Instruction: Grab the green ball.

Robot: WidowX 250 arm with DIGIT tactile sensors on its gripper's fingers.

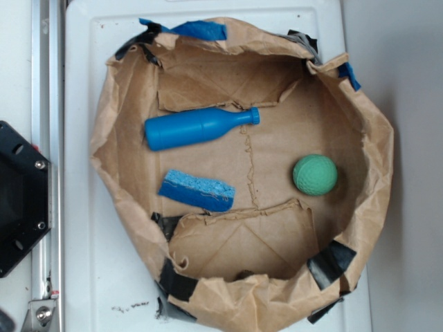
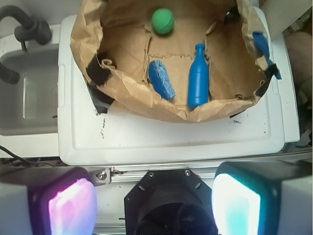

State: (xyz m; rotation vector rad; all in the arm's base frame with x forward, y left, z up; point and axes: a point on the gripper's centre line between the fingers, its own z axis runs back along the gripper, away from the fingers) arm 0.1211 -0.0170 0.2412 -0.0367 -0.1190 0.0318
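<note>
Green ball (image 1: 315, 174), mint and dimpled, sits alone on brown paper (image 1: 277, 131).

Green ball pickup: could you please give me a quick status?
Gripper open, high, outside the paper bowl. Green ball on its floor, untouched. Bottle and sponge lie apart from it; nothing blocking.

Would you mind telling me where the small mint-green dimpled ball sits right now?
In the exterior view, the mint-green dimpled ball lies on the floor of the crumpled brown paper enclosure, at its right side, apart from the blue plastic bottle and blue sponge block.
</note>
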